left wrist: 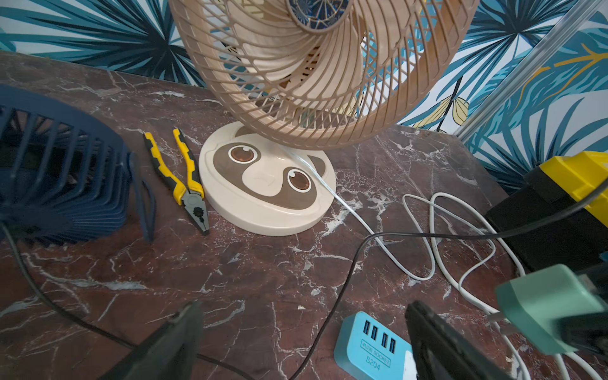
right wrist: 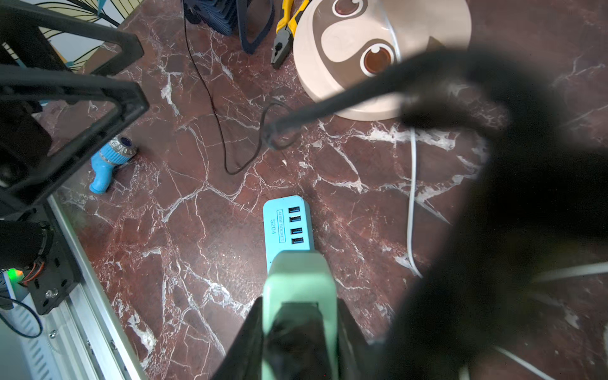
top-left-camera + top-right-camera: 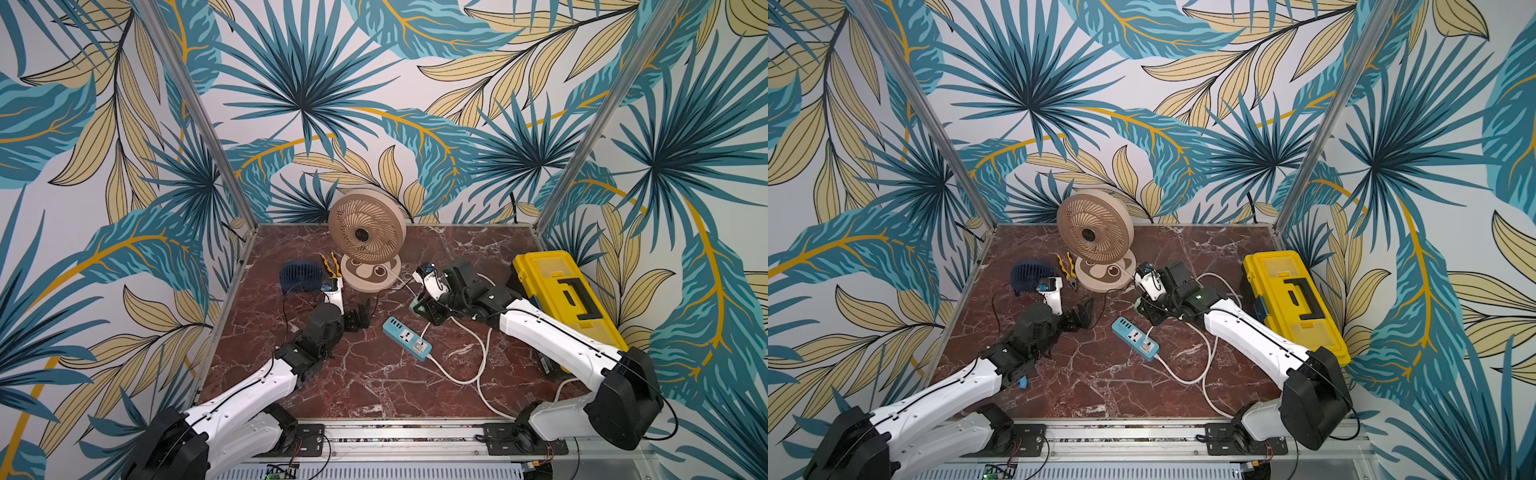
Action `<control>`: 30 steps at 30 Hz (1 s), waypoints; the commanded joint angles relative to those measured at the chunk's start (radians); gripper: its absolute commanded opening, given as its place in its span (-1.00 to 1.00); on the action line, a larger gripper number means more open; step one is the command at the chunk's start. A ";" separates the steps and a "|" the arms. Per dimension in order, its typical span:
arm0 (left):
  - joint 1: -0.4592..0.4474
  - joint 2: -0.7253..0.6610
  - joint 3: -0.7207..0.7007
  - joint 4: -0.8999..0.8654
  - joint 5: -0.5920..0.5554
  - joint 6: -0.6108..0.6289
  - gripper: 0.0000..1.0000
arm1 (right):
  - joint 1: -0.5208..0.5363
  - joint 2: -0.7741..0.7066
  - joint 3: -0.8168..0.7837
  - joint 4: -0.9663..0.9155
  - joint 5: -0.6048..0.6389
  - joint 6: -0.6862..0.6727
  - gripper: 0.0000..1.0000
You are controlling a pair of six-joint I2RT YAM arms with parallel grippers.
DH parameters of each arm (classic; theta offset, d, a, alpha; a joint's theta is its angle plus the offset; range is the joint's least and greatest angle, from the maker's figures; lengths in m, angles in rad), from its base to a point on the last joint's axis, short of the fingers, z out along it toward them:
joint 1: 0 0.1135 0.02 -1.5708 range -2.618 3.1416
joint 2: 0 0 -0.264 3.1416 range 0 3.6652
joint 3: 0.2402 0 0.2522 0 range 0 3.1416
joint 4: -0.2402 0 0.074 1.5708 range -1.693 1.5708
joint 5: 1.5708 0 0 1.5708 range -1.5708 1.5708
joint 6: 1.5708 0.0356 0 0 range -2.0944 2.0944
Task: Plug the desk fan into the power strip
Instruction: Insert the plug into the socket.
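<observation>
The light-blue power strip (image 3: pixel 405 337) (image 3: pixel 1133 338) lies mid-table, its USB ports (image 2: pixel 295 225) toward the fans. My right gripper (image 3: pixel 424 309) (image 2: pixel 299 301) is shut on a mint-green plug (image 2: pixel 297 279) (image 1: pixel 549 306), held well above the table beyond the strip's USB end. A thin black cord (image 1: pixel 329 312) runs from the small navy desk fan (image 3: pixel 301 276) (image 1: pixel 59 177) across the marble toward that plug. My left gripper (image 3: pixel 360 313) (image 1: pixel 304 307) stands open and empty left of the strip, with the black cord lying below its fingers.
A large beige fan (image 3: pixel 368 235) with a sloth-face base stands at the back. Yellow pliers (image 3: pixel 330 266) lie beside it. A yellow toolbox (image 3: pixel 565 299) fills the right side. White cords (image 3: pixel 478 365) loop right of the strip, and a white plug (image 3: pixel 420 345) sits in its near socket.
</observation>
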 commanded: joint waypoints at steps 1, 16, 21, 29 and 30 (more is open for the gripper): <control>0.011 -0.033 -0.024 0.015 -0.017 -0.007 1.00 | 0.005 -0.004 -0.043 0.099 -0.052 -0.039 -1.00; 0.024 -0.068 -0.037 -0.016 -0.085 -0.004 1.00 | 0.071 0.129 -0.030 0.080 -0.023 -0.143 -1.00; 0.030 -0.070 -0.037 -0.019 -0.085 -0.004 1.00 | 0.101 0.175 -0.016 0.084 0.024 -0.149 -1.00; 0.032 -0.062 -0.033 -0.019 -0.089 -0.001 1.00 | 0.128 0.231 0.036 0.023 0.096 -0.158 -1.00; 0.033 -0.063 -0.034 -0.020 -0.088 -0.001 1.00 | 0.129 0.229 0.033 0.024 0.097 -0.155 -1.00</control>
